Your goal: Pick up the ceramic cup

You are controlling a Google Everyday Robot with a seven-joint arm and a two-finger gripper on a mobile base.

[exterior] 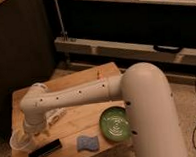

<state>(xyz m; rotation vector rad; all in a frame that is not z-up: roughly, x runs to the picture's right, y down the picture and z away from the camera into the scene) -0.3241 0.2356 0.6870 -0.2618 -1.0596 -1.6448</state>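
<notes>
The white arm (77, 94) reaches left across the wooden table (84, 76) from the robot's bulky body (151, 115), which fills the near right and is cut off by the lower edge. At the table's near left corner the arm bends downward, and the gripper (31, 134) sits at its lower end, mostly hidden beneath the wrist. It stands partly open, but I cannot tell whether it grips anything.

The ceramic cup (17, 142) stands at that same corner, just left of the gripper and partly covered by it; only its pale rim and left side show.

A black bar-shaped object (45, 150) lies just near of them. A blue sponge (88, 142) lies to its right, beside the green dish (114, 124). A small white bottle-like object (57, 115) pokes out from behind the arm, hard to make out.
</notes>
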